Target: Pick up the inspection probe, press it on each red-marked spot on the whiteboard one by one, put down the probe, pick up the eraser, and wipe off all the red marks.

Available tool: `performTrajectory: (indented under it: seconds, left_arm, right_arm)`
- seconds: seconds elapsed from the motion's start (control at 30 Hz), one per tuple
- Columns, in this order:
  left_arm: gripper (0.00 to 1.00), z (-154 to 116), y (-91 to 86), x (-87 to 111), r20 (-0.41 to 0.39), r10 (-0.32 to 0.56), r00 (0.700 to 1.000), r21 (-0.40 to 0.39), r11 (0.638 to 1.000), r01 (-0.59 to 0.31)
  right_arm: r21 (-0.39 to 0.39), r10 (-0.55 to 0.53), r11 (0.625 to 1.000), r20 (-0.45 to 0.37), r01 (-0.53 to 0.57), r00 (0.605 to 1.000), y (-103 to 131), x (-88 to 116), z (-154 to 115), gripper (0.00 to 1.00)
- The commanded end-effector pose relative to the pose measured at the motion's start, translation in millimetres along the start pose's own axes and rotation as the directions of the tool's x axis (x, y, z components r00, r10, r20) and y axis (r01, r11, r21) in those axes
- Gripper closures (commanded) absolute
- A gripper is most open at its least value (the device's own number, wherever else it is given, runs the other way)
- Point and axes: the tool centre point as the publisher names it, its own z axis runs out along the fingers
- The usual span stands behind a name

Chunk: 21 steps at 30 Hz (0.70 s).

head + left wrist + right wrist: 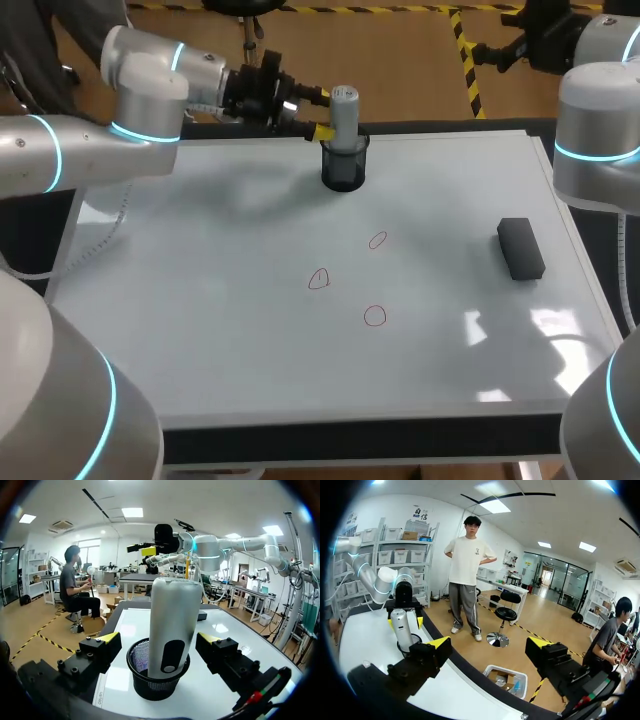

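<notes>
Three red marks (319, 279), thin wobbly rings drawn by hand, sit near the middle of the whiteboard (200, 300). The board is flat, smooth and shiny, with bright spots of glare on it. The probe (344, 108) is a smooth grey stick with round edges and a dark oval spot low on its side. It stands upright in a cup (344, 172) at the far side of the board. The cup is round and black, and made of wire mesh. The eraser (520, 248) is a dark block with straight sides. It lies flat near the right edge of the board, well apart from the marks. The left gripper (160, 641) is at the cup, with one black, yellow-tipped finger on each side of the probe. Its fingers stand wide. There is a clear gap on one side and only a thin gap on the other, so it is not squeezing the probe. The right gripper (489, 644) is out by the table's edge, well apart from the probe. Its fingers are spread wide and nothing is between them.
</notes>
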Motion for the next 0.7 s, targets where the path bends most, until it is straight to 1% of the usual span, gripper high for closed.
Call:
performTrajectory:
  seconds: [0.03,0.5,0.7]
  left_arm:
    - [0.0,6.7,3.9,-6.7,-0.018,0.002,1.0,0.008,1.0,-0.002]
    - [0.0,22.7,4.0,-4.7,-0.057,0.008,0.998,0.014,1.0,-0.008]
    - [0.0,29.5,1.1,-4.4,-0.074,0.011,0.997,0.02,1.0,-0.009]
  right_arm:
    - [0.0,0.0,1.0,0.0,0.0,1.0,0.0,0.0,0.0,0.0]
    - [0.0,0.0,1.0,0.0,0.0,1.0,0.0,0.0,0.0,0.0]
    - [0.0,0.0,1.0,0.0,0.0,1.0,0.0,0.0,0.0,0.0]
